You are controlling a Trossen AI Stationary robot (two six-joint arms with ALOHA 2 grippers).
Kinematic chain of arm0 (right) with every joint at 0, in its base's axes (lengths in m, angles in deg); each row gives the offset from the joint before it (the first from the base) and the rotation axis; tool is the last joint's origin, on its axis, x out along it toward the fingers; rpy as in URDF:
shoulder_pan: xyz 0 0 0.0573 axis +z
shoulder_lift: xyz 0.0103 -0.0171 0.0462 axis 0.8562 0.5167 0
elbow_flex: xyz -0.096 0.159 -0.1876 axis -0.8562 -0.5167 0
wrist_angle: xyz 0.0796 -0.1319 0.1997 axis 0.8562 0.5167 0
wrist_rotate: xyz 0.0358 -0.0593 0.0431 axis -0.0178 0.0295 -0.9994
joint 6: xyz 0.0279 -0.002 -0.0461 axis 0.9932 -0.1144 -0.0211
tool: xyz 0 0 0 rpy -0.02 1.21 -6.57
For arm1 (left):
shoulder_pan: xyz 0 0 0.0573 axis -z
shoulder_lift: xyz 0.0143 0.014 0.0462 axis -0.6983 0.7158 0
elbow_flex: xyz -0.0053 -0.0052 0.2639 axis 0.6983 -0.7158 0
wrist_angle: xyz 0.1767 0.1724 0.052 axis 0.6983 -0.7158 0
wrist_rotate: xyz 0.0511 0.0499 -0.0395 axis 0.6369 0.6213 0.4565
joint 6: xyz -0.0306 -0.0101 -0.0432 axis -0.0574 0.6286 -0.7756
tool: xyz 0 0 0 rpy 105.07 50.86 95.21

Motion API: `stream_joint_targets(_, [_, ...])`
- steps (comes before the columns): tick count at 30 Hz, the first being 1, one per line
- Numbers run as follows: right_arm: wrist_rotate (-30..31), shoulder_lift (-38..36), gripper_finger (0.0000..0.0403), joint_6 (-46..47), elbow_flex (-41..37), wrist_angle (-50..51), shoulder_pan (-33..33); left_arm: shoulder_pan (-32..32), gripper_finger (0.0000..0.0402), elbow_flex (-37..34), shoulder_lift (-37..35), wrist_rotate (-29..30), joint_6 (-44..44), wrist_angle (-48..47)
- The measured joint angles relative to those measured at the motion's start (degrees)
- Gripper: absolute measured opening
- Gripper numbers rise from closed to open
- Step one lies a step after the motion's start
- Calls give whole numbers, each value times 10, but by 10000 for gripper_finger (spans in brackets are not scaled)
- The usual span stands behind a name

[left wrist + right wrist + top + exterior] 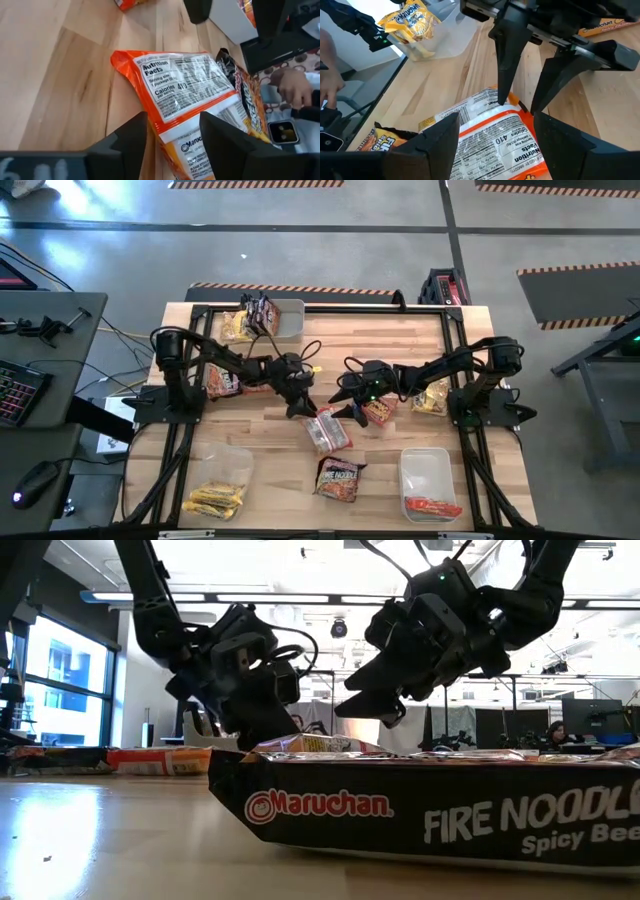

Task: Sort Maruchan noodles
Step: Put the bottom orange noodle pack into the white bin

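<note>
Both tools (300,408) (345,396) open over orange packet (328,430)

A black noodle packet (430,820) across the bottom of the low view reads "Maruchan" and "FIRE NOODLE", "Spicy Bee" cut off. An orange packet (185,85), center of the left wrist view, shows "Nutrition Facts" and "Calories 410".

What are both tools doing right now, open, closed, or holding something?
Left tool: open, fingers either side of the orange noodle packet's edge, not gripping it.
Right tool: open over the same packet, holding nothing.
</note>
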State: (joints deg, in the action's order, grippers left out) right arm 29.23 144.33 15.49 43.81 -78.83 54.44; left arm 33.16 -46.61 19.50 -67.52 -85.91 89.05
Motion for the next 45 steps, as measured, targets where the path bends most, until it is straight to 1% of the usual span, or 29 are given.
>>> stream_joint_targets(5, [0,0,238,1,0,0,0,14,158,-1,1,7,26,-7])
stream_joint_targets(8, [0,0,238,2,0,0,0,28,151,-1,1,23,55,-14])
stream_joint_targets(11, [0,0,238,9,0,0,0,42,137,12,1,36,92,-49])
stream_joint_targets(15, [2,0,238,17,0,0,0,59,99,40,2,37,150,-106])
stream_joint_targets(21, [4,-13,238,36,0,18,0,63,18,57,1,35,184,-119])
stream_joint_targets(23, [4,-33,238,44,0,53,0,59,6,58,-2,36,186,-120])
stream_joint_targets(27, [33,-75,238,71,0,136,3,53,4,57,-18,47,200,-133])
stream_joint_targets(30, [56,-85,238,135,-9,154,14,51,1,57,-42,64,204,-139])
stream_joint_targets(34, [73,-70,238,261,-35,116,42,51,0,58,-78,92,223,-156])
stream_joint_targets(36, [101,-62,238,296,-49,92,60,52,0,58,-95,103,232,-158])
stream_joint_targets(40, [149,-47,238,310,-63,15,84,52,0,58,-121,107,241,-154])
stream_joint_targets(45, [171,-23,238,268,-65,-41,90,54,0,58,-144,107,246,-148])
